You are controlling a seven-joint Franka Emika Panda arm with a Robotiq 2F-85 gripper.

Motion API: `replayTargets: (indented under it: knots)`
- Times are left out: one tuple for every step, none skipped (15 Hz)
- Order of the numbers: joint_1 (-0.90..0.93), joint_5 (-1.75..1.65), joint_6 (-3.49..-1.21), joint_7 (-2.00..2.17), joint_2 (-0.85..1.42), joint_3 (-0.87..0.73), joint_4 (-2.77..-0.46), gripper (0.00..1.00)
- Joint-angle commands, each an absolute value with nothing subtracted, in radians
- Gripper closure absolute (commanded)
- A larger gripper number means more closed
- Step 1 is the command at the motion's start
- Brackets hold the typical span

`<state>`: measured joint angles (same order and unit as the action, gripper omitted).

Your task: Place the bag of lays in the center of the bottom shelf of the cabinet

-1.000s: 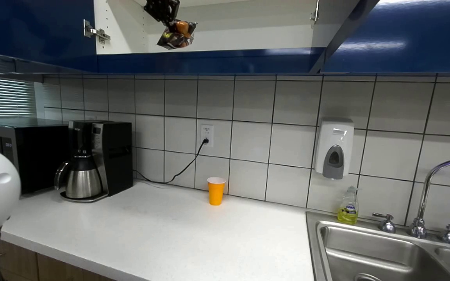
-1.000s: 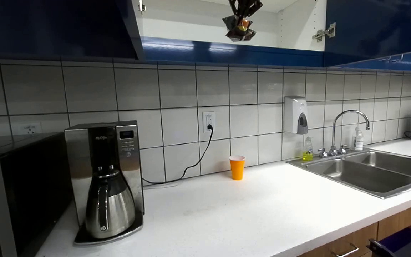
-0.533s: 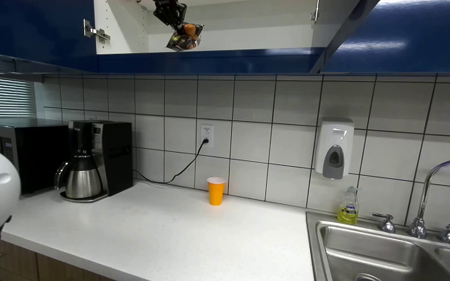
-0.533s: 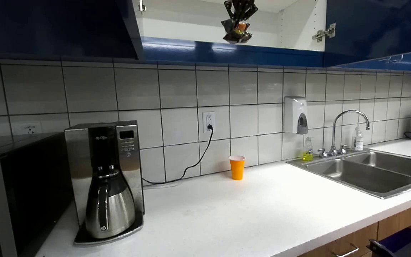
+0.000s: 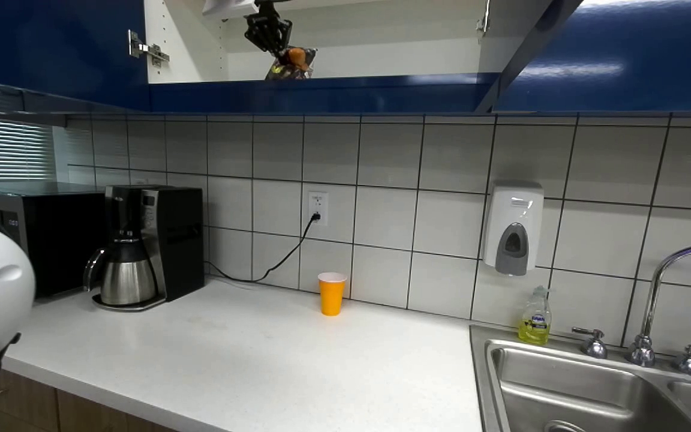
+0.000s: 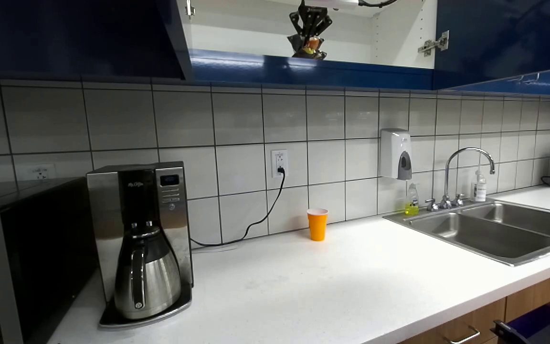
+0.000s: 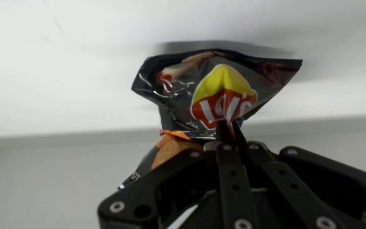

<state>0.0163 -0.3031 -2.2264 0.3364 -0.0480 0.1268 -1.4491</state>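
Black fingers [image 7: 240, 136] sit narrow on the bag [image 7: 186, 105], pinching crumpled film at its logo [image 7: 224, 95]. Grip takes a fold of film rather than the full body, likely sparing the contents a squeeze. Fingers point down with the bag beneath, presumably so it meets the shelf [image 7: 59, 82] first. Bag is inside the cabinet [image 5: 189, 48], near mid-width in both exterior views, which suits a centre spot; depth can't be judged. Its bottom edge is hidden behind the lip [image 5: 381, 93], so contact can't be told either. Wrist view has a shadow [image 7: 183, 46] on the shelf just beside the bag, so touchdown is probably close. Next likely calls for slow lowering, then an easy release; film could snag, bag could tip. Doors [image 5: 51, 48] stand swung out, giving a way in. Well below, on the tabletop [image 5: 261, 360], the cup [image 5: 332, 294] sits near the wall [image 5: 276, 204], no part of this job. Coffee maker [image 5: 159, 246] sits near the outlet [image 5: 320, 204], a cord [image 5: 255, 281] plugged in, likely parked there for power.
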Motion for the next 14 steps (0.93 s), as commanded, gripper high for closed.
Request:
replayTargets:
  knots:
    - [0.041, -0.339, -2.199, 0.364, 0.044, 0.118, -1.339, 1.00]
    - [0.046, -0.339, -2.195, 0.363, 0.060, 0.113, -1.322, 1.00]
    - [0.032, -0.325, -2.197, 0.364, 0.068, 0.127, -1.317, 1.00]
    - [0.034, -0.330, -2.194, 0.365, 0.074, 0.126, -1.308, 0.74]
    - [0.034, -0.327, -2.199, 0.368, 0.076, 0.125, -1.306, 0.73]
    - [0.034, -0.326, -2.199, 0.368, 0.078, 0.125, -1.301, 0.66]
    - [0.033, -0.321, -2.201, 0.369, 0.076, 0.124, -1.302, 0.59]
    - [0.032, -0.313, -2.202, 0.368, 0.072, 0.124, -1.304, 0.50]
    - [0.031, -0.306, -2.205, 0.372, 0.065, 0.124, -1.309, 0.44]
    - [0.029, -0.297, -2.207, 0.369, 0.058, 0.123, -1.315, 0.35]
    - [0.028, -0.296, -2.209, 0.373, 0.051, 0.122, -1.321, 0.28]
    - [0.027, -0.295, -2.211, 0.376, 0.047, 0.121, -1.326, 0.20]
    - [0.026, -0.298, -2.213, 0.382, 0.041, 0.120, -1.332, 0.13]
    - [0.026, -0.299, -2.216, 0.386, 0.035, 0.119, -1.337, 0.05]
